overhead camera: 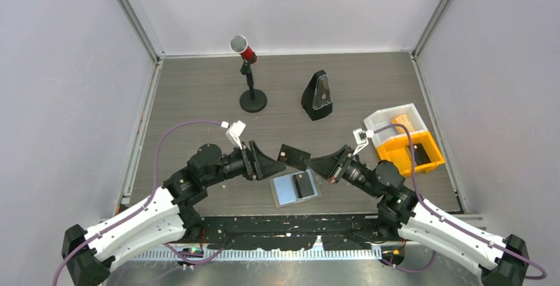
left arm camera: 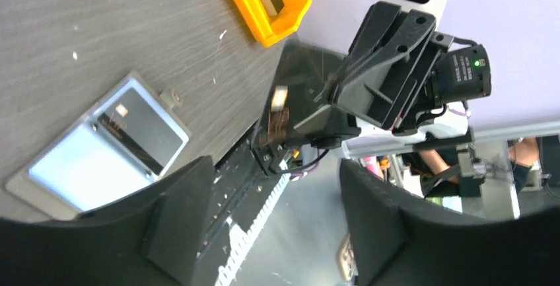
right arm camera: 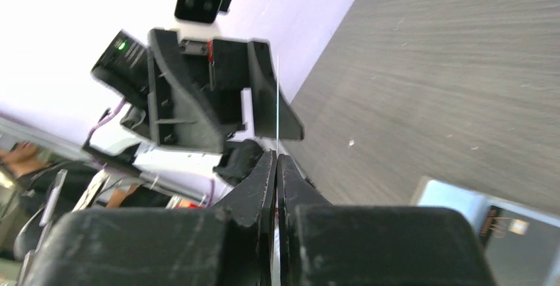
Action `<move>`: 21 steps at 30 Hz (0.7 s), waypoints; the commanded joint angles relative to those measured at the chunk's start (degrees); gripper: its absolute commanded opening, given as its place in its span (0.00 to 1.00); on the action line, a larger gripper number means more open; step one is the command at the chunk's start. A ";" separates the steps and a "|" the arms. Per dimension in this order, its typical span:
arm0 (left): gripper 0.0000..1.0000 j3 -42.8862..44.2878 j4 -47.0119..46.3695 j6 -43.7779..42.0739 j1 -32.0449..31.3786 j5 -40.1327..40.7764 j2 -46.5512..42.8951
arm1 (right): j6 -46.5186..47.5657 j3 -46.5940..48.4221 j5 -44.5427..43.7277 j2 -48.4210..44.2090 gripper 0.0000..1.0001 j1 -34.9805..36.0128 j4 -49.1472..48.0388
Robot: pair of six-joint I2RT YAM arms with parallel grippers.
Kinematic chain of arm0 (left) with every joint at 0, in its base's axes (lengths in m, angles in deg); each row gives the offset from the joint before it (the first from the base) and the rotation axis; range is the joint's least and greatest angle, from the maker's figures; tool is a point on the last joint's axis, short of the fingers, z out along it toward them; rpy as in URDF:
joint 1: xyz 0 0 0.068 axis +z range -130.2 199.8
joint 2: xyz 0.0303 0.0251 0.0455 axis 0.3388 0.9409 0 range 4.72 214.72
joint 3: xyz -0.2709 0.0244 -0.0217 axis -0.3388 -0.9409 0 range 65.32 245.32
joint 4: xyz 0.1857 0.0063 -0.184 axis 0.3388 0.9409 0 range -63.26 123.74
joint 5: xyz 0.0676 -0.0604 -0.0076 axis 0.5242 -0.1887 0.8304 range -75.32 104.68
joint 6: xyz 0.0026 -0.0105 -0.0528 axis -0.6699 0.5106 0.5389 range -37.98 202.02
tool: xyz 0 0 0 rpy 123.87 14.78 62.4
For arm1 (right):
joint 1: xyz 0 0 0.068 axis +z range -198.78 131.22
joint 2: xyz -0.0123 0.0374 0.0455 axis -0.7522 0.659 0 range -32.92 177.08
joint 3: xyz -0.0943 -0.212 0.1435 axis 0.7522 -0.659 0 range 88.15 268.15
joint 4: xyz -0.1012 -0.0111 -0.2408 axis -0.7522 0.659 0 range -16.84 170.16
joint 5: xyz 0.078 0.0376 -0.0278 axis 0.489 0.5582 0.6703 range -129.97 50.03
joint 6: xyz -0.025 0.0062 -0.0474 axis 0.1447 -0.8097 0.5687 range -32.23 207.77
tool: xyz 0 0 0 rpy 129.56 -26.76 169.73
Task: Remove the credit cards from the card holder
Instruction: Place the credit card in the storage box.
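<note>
The card holder [overhead camera: 285, 191] lies open and flat on the table near the front edge, its left panel light blue. A dark credit card [overhead camera: 304, 184] sits in its right panel. Above the table hangs a second black credit card [overhead camera: 294, 155], with my right gripper [overhead camera: 315, 163] shut on its right edge. In the right wrist view this card [right arm camera: 277, 101] shows edge-on as a thin line rising from the closed jaws of the right gripper [right arm camera: 277, 158]. My left gripper [overhead camera: 277, 165] is open beside the card's left edge, with nothing between its fingers [left arm camera: 178, 213]. The left wrist view shows the card [left arm camera: 290, 101] and the holder [left arm camera: 79, 167].
An orange-and-white tray box [overhead camera: 404, 139] stands at the right, an orange-tan card [overhead camera: 401, 122] in its white part. A red-and-black microphone stand [overhead camera: 249, 81] and a black metronome [overhead camera: 317, 96] stand at the back. Grey walls close in the table.
</note>
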 commanded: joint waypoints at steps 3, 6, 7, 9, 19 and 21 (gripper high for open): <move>0.99 3.99 10.79 -5.08 -0.13 3.00 -2.36 | 4.85 6.04 -1.78 -0.68 0.05 -8.24 10.53; 0.99 6.41 15.11 -7.84 -0.11 3.06 -1.71 | 8.34 9.72 -1.43 0.55 0.05 -11.24 15.12; 0.99 7.18 16.55 -8.72 -0.06 3.21 -1.36 | 9.08 10.44 -1.51 0.83 0.05 -12.58 17.37; 0.99 9.71 21.20 -10.71 -0.11 4.09 -0.01 | 11.46 12.80 -1.95 1.49 0.05 -14.48 20.08; 0.99 16.90 35.44 -20.01 -0.06 3.69 2.07 | 19.46 20.20 -4.19 2.33 0.05 -29.11 37.31; 0.99 17.18 36.55 -20.99 -0.05 3.18 1.99 | 21.19 21.63 -4.03 2.91 0.05 -33.36 40.47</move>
